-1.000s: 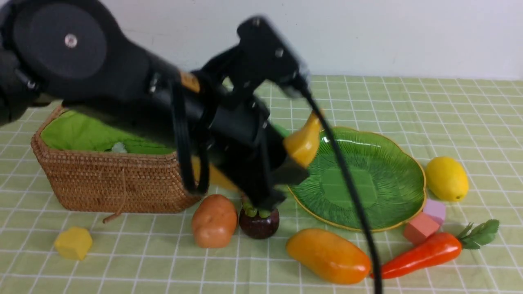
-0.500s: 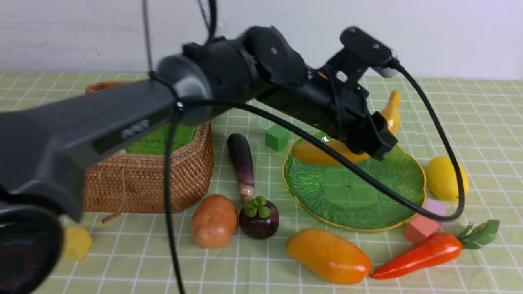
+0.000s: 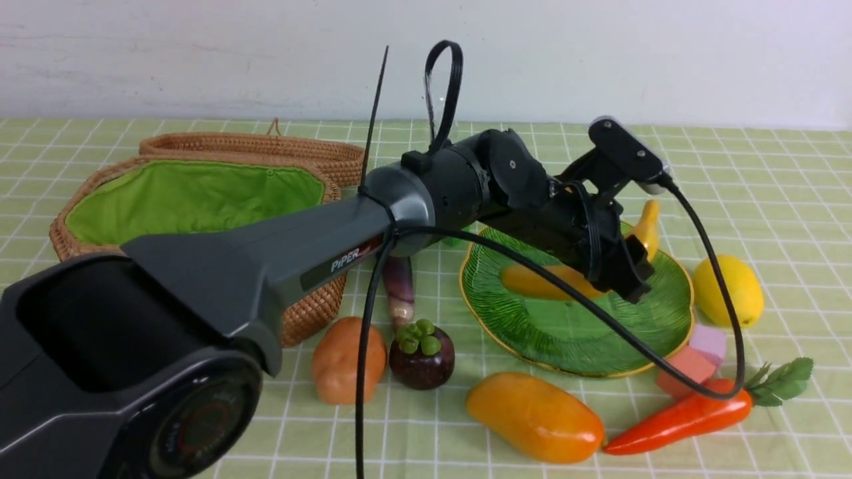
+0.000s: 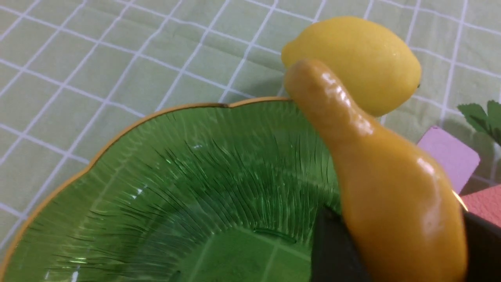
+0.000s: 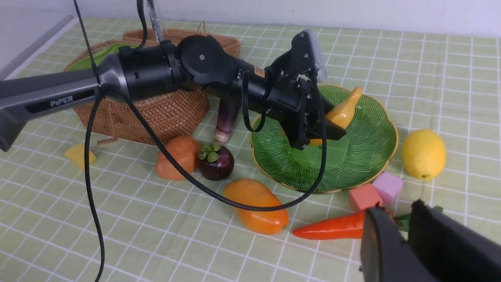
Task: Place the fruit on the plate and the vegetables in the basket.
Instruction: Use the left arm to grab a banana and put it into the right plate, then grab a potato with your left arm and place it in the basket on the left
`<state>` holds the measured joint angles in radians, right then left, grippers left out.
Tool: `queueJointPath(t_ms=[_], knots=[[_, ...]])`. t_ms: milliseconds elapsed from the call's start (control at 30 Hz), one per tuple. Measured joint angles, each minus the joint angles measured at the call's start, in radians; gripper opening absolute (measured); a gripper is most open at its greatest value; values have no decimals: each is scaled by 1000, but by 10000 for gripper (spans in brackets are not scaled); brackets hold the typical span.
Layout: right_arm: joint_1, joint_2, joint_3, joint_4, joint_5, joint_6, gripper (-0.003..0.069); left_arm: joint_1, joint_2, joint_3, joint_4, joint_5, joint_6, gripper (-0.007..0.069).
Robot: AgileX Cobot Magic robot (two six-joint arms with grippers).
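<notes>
Front view has the banana point(image 3: 539, 281) held in the air over the upper half of the plate point(image 3: 572, 339), right of frame centre, its tip raised over the rim toward the lemon point(image 3: 727, 291). The left gripper point(image 3: 629, 279) has a dark finger on each side of the banana's middle, holding it. The right gripper point(image 5: 407, 239), lower right in the right wrist view, is narrowly parted and empty; a green checked cloth point(image 3: 765, 186) covers the table below a white wall point(image 3: 599, 53).
</notes>
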<state>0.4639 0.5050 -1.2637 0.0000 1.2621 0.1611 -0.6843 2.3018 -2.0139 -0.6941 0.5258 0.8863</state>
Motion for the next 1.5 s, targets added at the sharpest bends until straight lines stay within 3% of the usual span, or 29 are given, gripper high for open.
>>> queueJointPath(t_ms=[167, 300, 433, 600, 667, 867, 1033, 1167, 1333, 1500], knots=[[0, 0, 56, -6, 1, 0, 123, 0, 0, -2, -1, -8, 0, 541], [0, 0, 61, -7, 0, 0, 126, 0, -12, -2, 6, 34, -60, 549], [0, 0, 61, -7, 0, 0, 128, 0, -77, -2, 82, 125, -199, 431], [0, 0, 61, 0, 0, -1, 129, 0, -267, -2, 296, 369, -472, 58], [0, 0, 61, 0, 0, -1, 131, 0, -340, -3, 356, 475, -558, -13], [0, 0, 61, 63, -16, -38, 131, 0, -519, -3, 443, 709, -700, -13], [0, 0, 65, 139, -47, -106, 131, 0, -609, 53, 516, 713, -804, -13], [0, 0, 65, 187, -74, -161, 131, 0, -735, 260, 623, 713, -876, -13], [0, 0, 67, 194, -86, -180, 130, 0, -874, 598, 644, 698, -935, -13], [0, 0, 89, 201, -116, -183, 129, 0, -906, 844, 651, 492, -998, -13]])
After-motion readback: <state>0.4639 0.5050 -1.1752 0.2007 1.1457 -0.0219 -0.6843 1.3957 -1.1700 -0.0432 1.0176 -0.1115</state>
